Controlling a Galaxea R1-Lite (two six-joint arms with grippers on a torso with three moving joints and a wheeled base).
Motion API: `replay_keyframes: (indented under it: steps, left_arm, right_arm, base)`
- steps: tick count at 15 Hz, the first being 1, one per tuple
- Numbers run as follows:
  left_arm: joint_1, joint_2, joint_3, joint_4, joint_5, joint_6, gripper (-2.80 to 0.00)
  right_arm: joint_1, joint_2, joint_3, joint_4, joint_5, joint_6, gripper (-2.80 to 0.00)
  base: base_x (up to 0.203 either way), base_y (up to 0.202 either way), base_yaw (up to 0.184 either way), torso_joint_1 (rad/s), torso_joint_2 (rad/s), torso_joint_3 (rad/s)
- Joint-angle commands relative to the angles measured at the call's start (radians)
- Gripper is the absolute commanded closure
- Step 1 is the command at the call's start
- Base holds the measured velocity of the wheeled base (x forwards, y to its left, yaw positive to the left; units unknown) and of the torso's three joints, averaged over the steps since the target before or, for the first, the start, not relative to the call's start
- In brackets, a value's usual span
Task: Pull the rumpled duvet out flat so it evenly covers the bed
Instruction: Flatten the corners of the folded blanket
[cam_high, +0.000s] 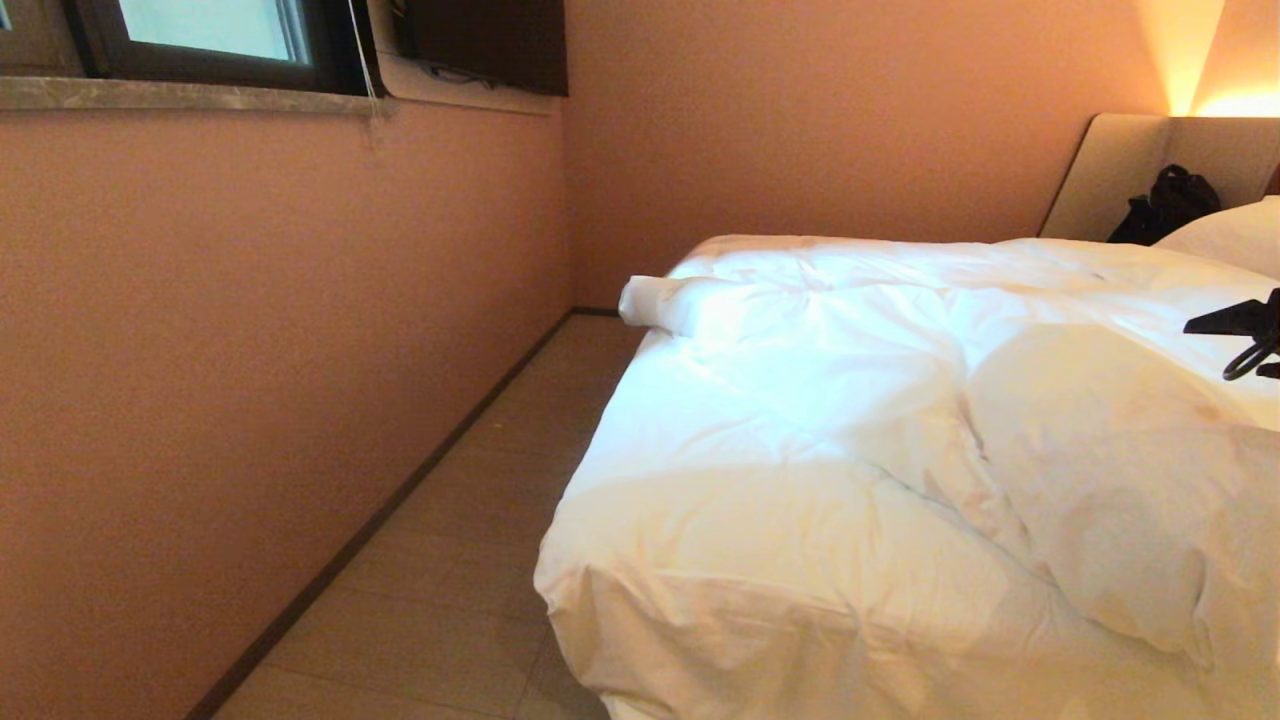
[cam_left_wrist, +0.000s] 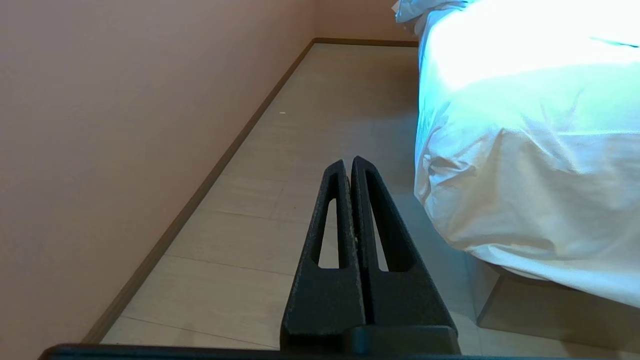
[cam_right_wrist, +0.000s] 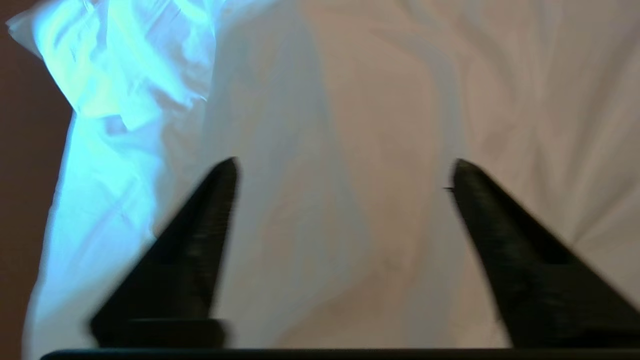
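Nearest the robot, the left gripper hangs low beside the bed, over the pale floor, with its two fingers pressed together and nothing between them. It is clear of the bedding, which drops over the mattress corner just beside it, with the tan base showing under the hanging cloth.

On the bed, the duvet lies in thick white folds. It leaves the near corner covered only by the white sheet, and a deep crease runs across it from the middle toward the near right. Farther up, on the side toward the wall, one corner of the duvet is rolled back into a small bundle at the mattress edge.

The right gripper is over the duvet on the right side of the bed, past its middle; the head view catches only its black tip at the frame's right edge. Its fingers stand wide apart, with wrinkled white cloth below them and none caught between. Whether the tips touch the cloth cannot be told.

Beyond that, a white pillow lies at the head of the bed against the padded headboard, with a black bag beside it. A window sits high in the wall on the left
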Motion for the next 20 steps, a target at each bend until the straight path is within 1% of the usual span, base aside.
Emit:
replay_keyframes:
  steps: [1,5,7,8,12,15,16,17,19,20]
  left_arm:
    - [0.0,0.0,0.0,0.0,0.0,0.0,0.0]
    - [0.0,0.0,0.0,0.0,0.0,0.0,0.0]
    - [0.0,0.0,0.0,0.0,0.0,0.0,0.0]
    - [0.001,0.0,0.0,0.0,0.0,0.0,0.0]
    - [0.0,0.0,0.0,0.0,0.0,0.0,0.0]
    - [0.0,0.0,0.0,0.0,0.0,0.0,0.0]
    - [0.0,0.0,0.0,0.0,0.0,0.0,0.0]
    - [0.001,0.0,0.0,0.0,0.0,0.0,0.0]
    - [0.0,0.0,0.0,0.0,0.0,0.0,0.0]
    - [0.0,0.0,0.0,0.0,0.0,0.0,0.0]
  right_arm:
    - [0.0,0.03,-0.023,0.009,0.003,0.191,0.0]
    - [-0.006,0.061,-0.042,0.002,0.001,0.204,0.0]
    - [-0.021,0.105,-0.09,0.005,-0.003,0.272,0.0]
    - [-0.029,0.118,-0.102,0.002,-0.004,0.29,0.0]
    - [-0.085,0.208,-0.164,0.002,0.007,0.322,0.0]
    - [-0.117,0.279,-0.245,0.011,0.008,0.429,0.0]
    - [-0.129,0.296,-0.256,0.012,0.018,0.438,0.0]
    - [-0.139,0.304,-0.259,0.013,0.042,0.44,-2.8]
    - [-0.158,0.313,-0.258,0.012,0.113,0.45,-2.8]
    - [-0.174,0.318,-0.261,0.011,0.204,0.467,-2.8]
  base:
    - [0.0,0.0,0.0,0.0,0.0,0.0]
    - [0.0,0.0,0.0,0.0,0.0,0.0]
    - [0.0,0.0,0.0,0.0,0.0,0.0]
    - [0.0,0.0,0.0,0.0,0.0,0.0]
    - [0.0,0.0,0.0,0.0,0.0,0.0]
    - [0.0,0.0,0.0,0.0,0.0,0.0]
    - [0.0,0.0,0.0,0.0,0.0,0.0]
    - [0.0,0.0,0.0,0.0,0.0,0.0]
    - [0.0,0.0,0.0,0.0,0.0,0.0]
    - [0.0,0.0,0.0,0.0,0.0,0.0]
